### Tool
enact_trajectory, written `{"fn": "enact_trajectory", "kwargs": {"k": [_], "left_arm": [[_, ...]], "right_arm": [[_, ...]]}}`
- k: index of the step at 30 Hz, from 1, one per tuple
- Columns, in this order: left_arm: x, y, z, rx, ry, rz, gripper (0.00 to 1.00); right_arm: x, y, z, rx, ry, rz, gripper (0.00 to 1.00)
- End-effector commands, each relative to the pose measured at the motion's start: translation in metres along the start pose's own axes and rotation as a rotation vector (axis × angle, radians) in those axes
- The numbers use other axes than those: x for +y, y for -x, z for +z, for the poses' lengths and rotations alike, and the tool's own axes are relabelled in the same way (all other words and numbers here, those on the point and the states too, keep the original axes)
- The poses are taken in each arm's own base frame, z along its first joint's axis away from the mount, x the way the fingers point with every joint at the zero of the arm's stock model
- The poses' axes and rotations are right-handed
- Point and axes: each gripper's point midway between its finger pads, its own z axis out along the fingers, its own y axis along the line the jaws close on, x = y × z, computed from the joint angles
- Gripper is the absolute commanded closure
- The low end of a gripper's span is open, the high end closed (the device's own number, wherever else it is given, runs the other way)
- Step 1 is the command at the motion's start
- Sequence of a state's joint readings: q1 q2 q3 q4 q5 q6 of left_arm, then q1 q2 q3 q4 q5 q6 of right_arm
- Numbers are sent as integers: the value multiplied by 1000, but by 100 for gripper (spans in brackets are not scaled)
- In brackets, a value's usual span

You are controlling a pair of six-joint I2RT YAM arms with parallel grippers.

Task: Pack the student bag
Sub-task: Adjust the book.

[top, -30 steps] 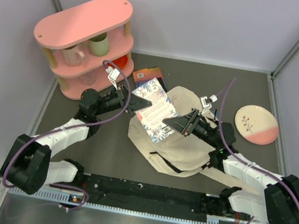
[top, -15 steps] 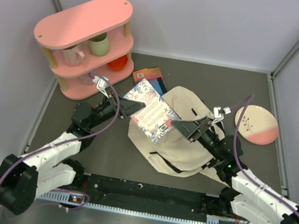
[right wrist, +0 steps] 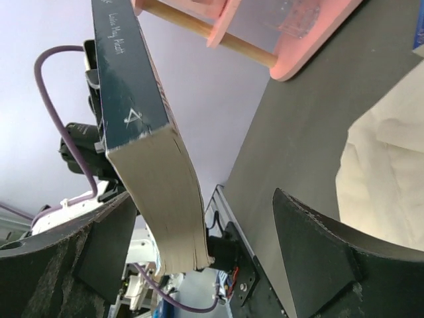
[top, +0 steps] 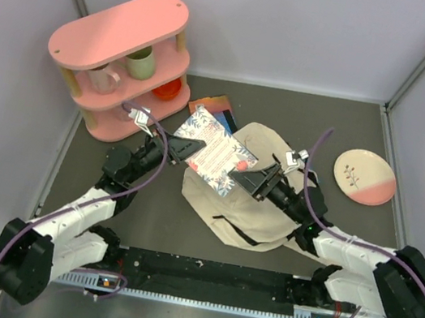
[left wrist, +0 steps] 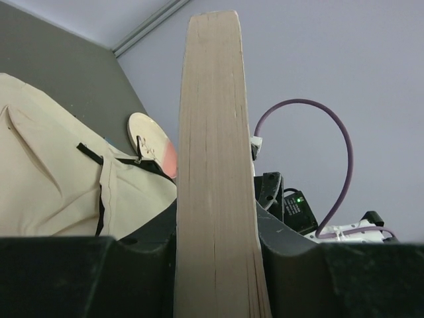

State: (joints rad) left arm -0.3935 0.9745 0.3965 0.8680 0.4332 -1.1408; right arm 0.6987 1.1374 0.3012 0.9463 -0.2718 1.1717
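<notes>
While left jaws tight on book (top: 212,152) over student bag (top: 268,218), right jaws wide, empty.

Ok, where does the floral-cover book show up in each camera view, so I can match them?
Top external: the book is at centre, above the student bag's far-left part.
Left wrist: its page edge stands upright mid-frame.
Right wrist: upper left, dark spine and pages showing.
Shared landmark: the student bag, at left in left wrist, at right in right wrist.
</notes>
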Motion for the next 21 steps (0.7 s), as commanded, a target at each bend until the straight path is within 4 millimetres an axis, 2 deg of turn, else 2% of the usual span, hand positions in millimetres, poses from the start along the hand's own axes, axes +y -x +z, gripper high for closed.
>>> {"fn": "enact_trajectory", "kwargs": {"k": [1, 6, 10, 12, 15, 16, 17, 19, 21], "left_arm": [[-39, 21, 4, -82, -134, 25, 100], [-36, 16, 5, -63, -122, 8, 100], [-30, 14, 7, -61, -108, 0, 100], [-29, 13, 7, -60, -110, -3, 100], [-26, 9, 9, -49, -107, -14, 100], [-26, 9, 9, -45, -107, -18, 100], [-26, 7, 9, -38, -108, -18, 100], [-23, 4, 10, -22, -101, -17, 79], [-18, 0, 11, 2, -83, 2, 47]], "right_arm": [[59, 15, 15, -29, 231, -33, 18], [69, 14, 24, -9, 277, -28, 24], [69, 14, 26, -4, 281, -11, 44], [72, 13, 26, 0, 297, -9, 51], [70, 13, 24, -6, 299, -2, 76], [72, 14, 23, -13, 305, -2, 94], [72, 14, 21, -16, 304, -2, 100], [69, 14, 21, -17, 286, -8, 100], [69, 17, 18, -34, 265, -39, 100]]}}
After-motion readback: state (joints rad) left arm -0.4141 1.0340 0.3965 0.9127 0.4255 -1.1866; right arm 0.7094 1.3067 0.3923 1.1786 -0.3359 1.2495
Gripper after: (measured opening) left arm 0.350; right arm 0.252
